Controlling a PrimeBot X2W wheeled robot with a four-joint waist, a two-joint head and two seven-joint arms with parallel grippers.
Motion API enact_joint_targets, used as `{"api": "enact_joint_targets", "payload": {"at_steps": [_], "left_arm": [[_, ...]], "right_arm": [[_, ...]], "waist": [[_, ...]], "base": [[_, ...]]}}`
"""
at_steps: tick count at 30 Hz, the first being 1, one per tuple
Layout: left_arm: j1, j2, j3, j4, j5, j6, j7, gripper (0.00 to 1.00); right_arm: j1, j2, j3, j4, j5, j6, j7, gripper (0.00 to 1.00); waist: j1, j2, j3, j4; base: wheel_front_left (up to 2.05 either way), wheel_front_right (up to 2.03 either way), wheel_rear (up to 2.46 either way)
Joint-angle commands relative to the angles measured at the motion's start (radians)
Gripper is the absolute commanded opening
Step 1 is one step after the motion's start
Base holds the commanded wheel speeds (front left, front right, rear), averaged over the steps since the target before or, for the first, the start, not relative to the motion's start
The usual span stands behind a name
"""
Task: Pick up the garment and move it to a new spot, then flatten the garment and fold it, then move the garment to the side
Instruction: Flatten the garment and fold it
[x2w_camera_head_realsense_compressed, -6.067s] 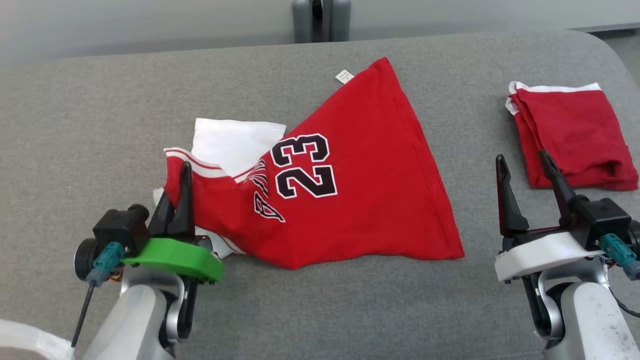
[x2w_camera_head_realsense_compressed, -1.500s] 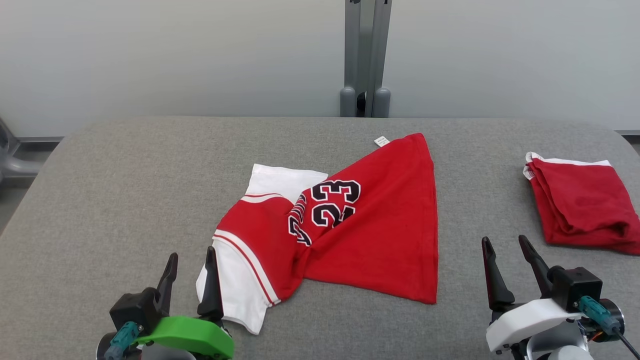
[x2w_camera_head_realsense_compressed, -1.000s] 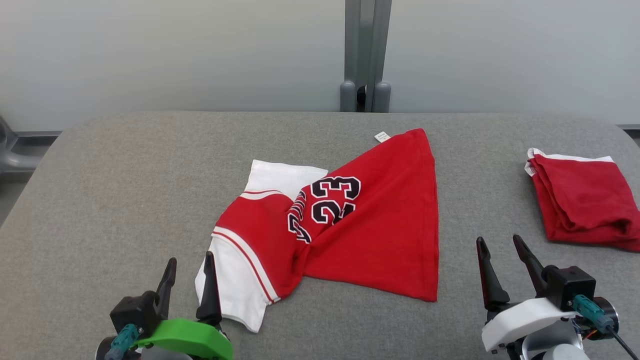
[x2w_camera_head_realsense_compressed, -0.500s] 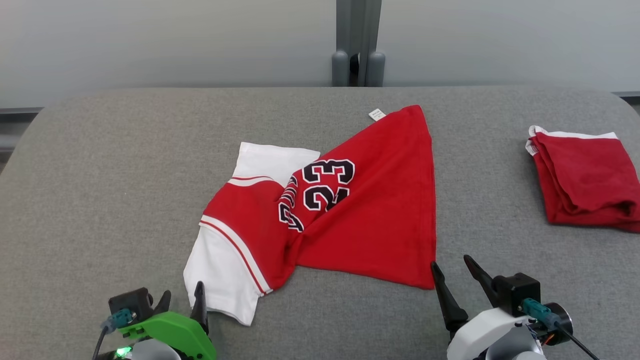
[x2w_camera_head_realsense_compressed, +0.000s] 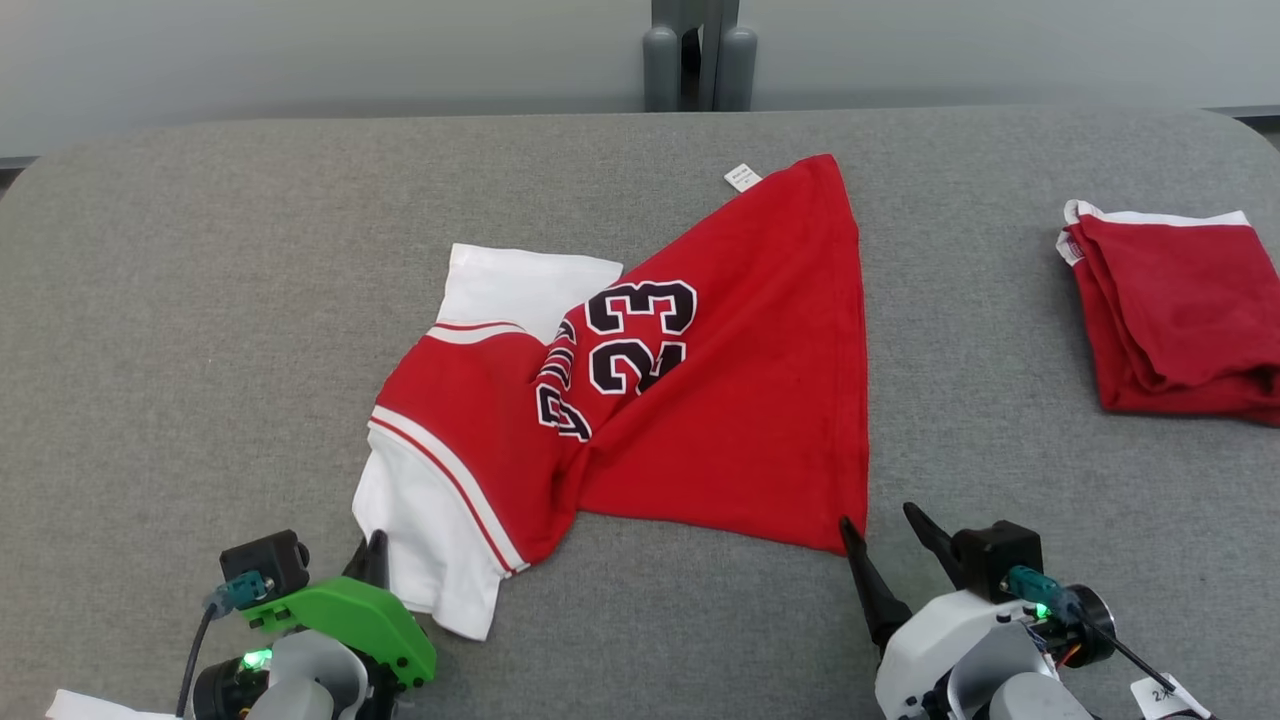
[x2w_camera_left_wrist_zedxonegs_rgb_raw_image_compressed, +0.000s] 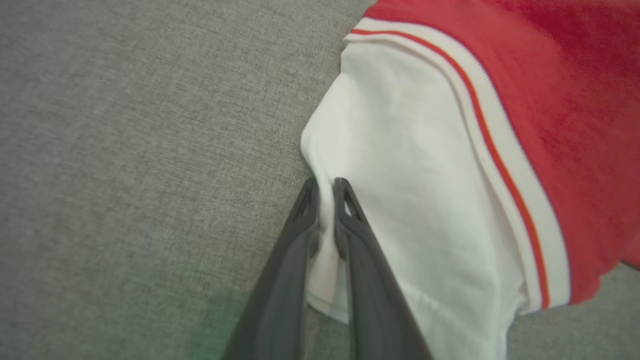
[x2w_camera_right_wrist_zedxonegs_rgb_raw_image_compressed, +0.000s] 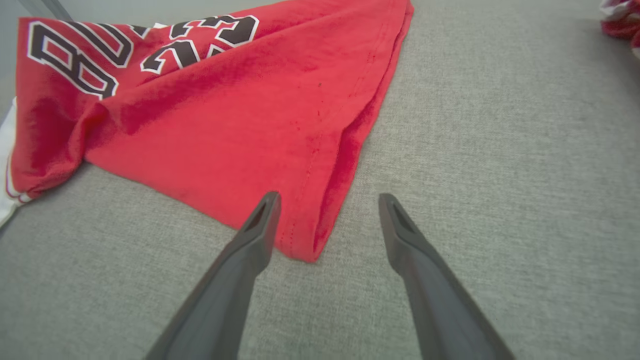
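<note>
Left wrist view: my left tool (x2w_camera_left_wrist_zedxonegs_rgb_raw_image_compressed: 326, 186) is clamping a thin bite of the garment's sleeve (x2w_camera_left_wrist_zedxonegs_rgb_raw_image_compressed: 410, 165) that may slip, right tool (x2w_camera_right_wrist_zedxonegs_rgb_raw_image_compressed: 328, 199) apart.

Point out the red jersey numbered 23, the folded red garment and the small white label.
red jersey (x2w_camera_head_realsense_compressed: 740, 400): head view, plain red body.
folded red garment (x2w_camera_head_realsense_compressed: 1180, 310): head view, top layer.
small white label (x2w_camera_head_realsense_compressed: 741, 178): head view, centre.

Grey fabric tabletop (x2w_camera_head_realsense_compressed: 200, 300); pale wall (x2w_camera_head_realsense_compressed: 300, 50) behind; grey post (x2w_camera_head_realsense_compressed: 662, 70) at far edge.
</note>
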Motion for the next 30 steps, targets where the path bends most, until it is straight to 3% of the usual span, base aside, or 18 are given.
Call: {"api": "enact_joint_targets", "payload": {"at_steps": [1, 9, 10, 12, 14, 21, 26, 30], "left_arm": [[-0.007, -0.003, -0.001, -0.001, 0.003, -0.007, -0.012, 0.00], [0.025, -0.006, -0.001, -0.075, -0.003, -0.014, -0.058, 0.00], [0.030, -0.006, 0.001, -0.089, -0.005, -0.012, -0.058, 0.00], [0.041, -0.001, 0.002, -0.117, -0.005, -0.006, -0.063, 0.00], [0.052, 0.001, 0.004, -0.145, -0.010, -0.003, -0.063, 0.00], [0.084, 0.009, 0.019, -0.253, -0.038, 0.002, -0.054, 0.00], [0.100, 0.021, 0.042, -0.365, -0.062, -0.001, -0.053, 0.00], [0.111, 0.036, 0.060, -0.484, -0.078, 0.010, -0.041, 0.00]], "right_arm": [[-0.018, -0.003, 0.006, 0.017, 0.008, -0.002, 0.007, 1.00], [-0.064, -0.003, 0.047, 0.126, 0.044, -0.002, 0.036, 1.00], [-0.068, -0.003, 0.050, 0.138, 0.049, -0.002, 0.031, 0.85], [-0.076, -0.003, 0.055, 0.166, 0.050, -0.002, 0.026, 0.25], [-0.089, -0.003, 0.062, 0.191, 0.059, -0.001, 0.019, 0.00], [-0.126, -0.002, 0.083, 0.232, 0.139, -0.001, -0.037, 0.00], [-0.137, -0.003, 0.066, 0.189, 0.235, -0.001, -0.084, 0.00], [-0.139, -0.003, 0.015, 0.119, 0.237, -0.001, -0.107, 0.00]], "waist": [[0.0000, 0.0000, 0.001, 0.004], [0.0000, 0.0000, -0.001, 0.035], [0.0000, 0.0000, -0.001, 0.038], [0.0000, 0.0000, -0.005, 0.042], [0.0000, 0.0000, -0.009, 0.045], [0.0000, 0.0000, -0.049, 0.042], [0.0000, 0.0000, -0.093, 0.030], [0.0000, 0.0000, -0.133, 0.015]], "base": [[0.00, 0.00, 0.00], [0.00, 0.00, 0.00], [0.00, 0.00, 0.00], [0.00, 0.00, 0.00], [0.00, 0.00, 0.00], [0.00, 0.00, 0.00], [0.00, 0.00, 0.00], [0.00, 0.00, 0.00]]}}
